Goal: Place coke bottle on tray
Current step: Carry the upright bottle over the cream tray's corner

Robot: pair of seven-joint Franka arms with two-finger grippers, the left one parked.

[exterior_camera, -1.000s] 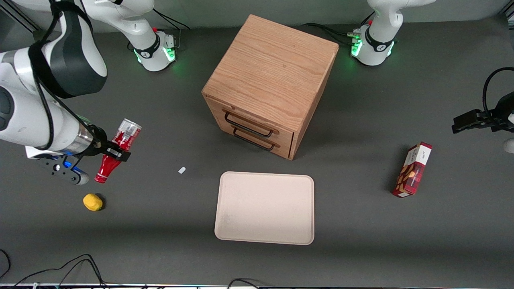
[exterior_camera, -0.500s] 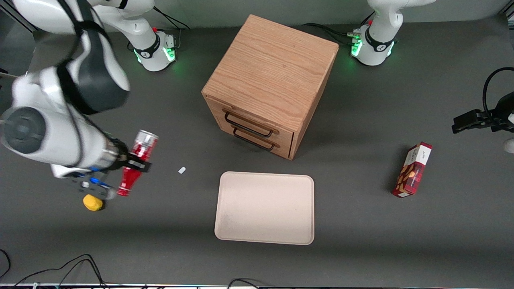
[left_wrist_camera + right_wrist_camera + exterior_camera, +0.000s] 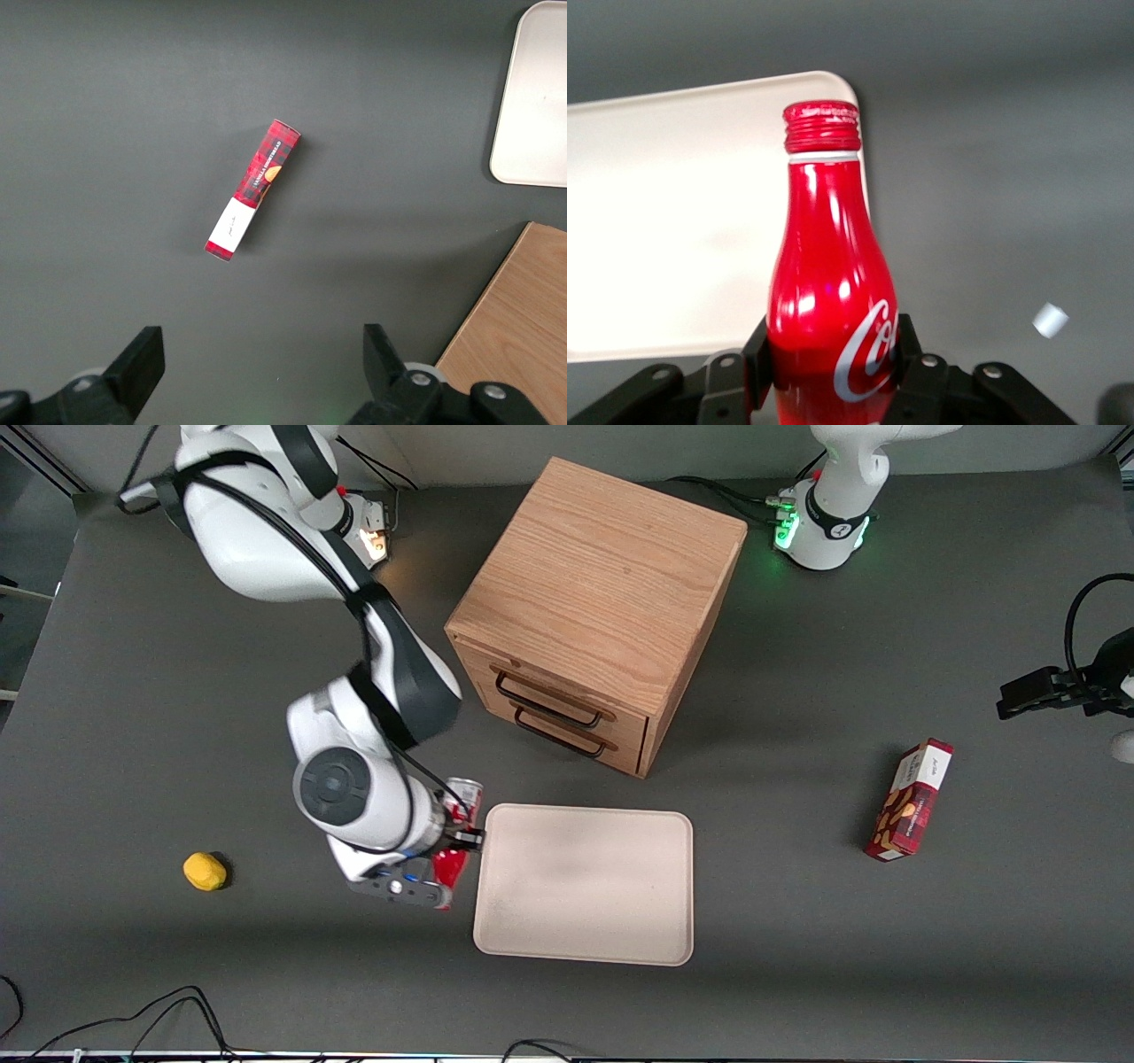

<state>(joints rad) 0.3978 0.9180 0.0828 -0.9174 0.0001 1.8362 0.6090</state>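
Note:
My right gripper [image 3: 461, 834] is shut on the coke bottle [image 3: 457, 831], a slim red bottle with white script, and holds it above the table just beside the edge of the tray [image 3: 585, 884] toward the working arm's end. In the right wrist view the bottle [image 3: 831, 292] sits between both black fingers [image 3: 908, 359], its red cap pointing over the cream tray [image 3: 673, 221]. The tray is flat, beige, and bare.
A wooden drawer cabinet [image 3: 595, 607] stands farther from the front camera than the tray. A yellow ball-like object [image 3: 204, 871] lies toward the working arm's end. A red snack box [image 3: 910, 799] lies toward the parked arm's end, also in the left wrist view [image 3: 253, 190]. A small white scrap [image 3: 1050, 320] lies on the table.
My right arm has swung with the bottle from near the yellow object across the table to the tray's edge. The bottle stays gripped throughout.

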